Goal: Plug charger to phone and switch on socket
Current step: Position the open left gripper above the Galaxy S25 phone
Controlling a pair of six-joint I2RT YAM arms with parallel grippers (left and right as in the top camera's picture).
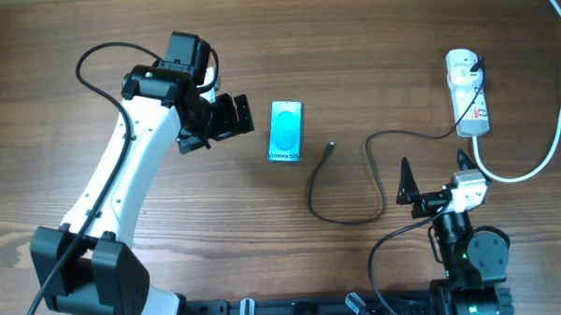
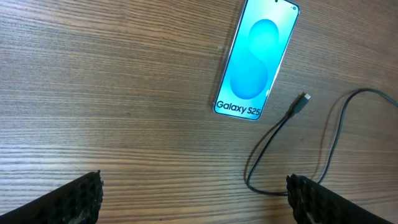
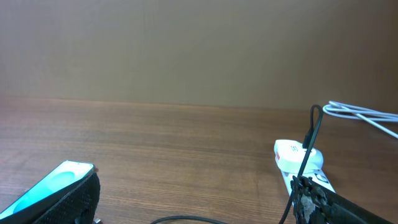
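Parted left gripper [image 2: 194, 193], parted right gripper [image 3: 189, 202], bare wood-grain table [image 1: 351, 43], plain tan wall [image 3: 186, 50] behind

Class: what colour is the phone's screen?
The phone screen is bright cyan, white strip at one end; clearest in the left wrist view.

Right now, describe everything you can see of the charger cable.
The charger cable is thin, black and slack, looping on the wooden table. Its small dark connector lies free beside the text end of the phone, not touching it. The other end runs to the white power strip, where its black plug appears inserted.
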